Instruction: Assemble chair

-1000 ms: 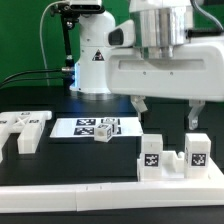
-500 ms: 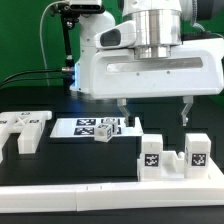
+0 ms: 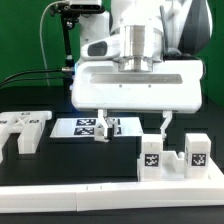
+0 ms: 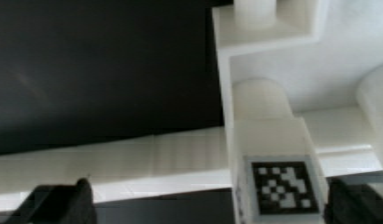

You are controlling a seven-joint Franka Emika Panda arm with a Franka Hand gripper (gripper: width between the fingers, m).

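Since the earlier frames, the claw has been carried toward the exterior view's left and lowered. Its jaws are spread fully, with nothing held. Just below, offset toward the exterior view's right, the tagged chair piece stands upright. The jaws should be centred over it before any descent is made.

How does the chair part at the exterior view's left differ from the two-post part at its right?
The left part lies low and flat; the two-post part stands taller. The left part's tags face up; the two-post part's tags face the camera. Both are white, on the black table.
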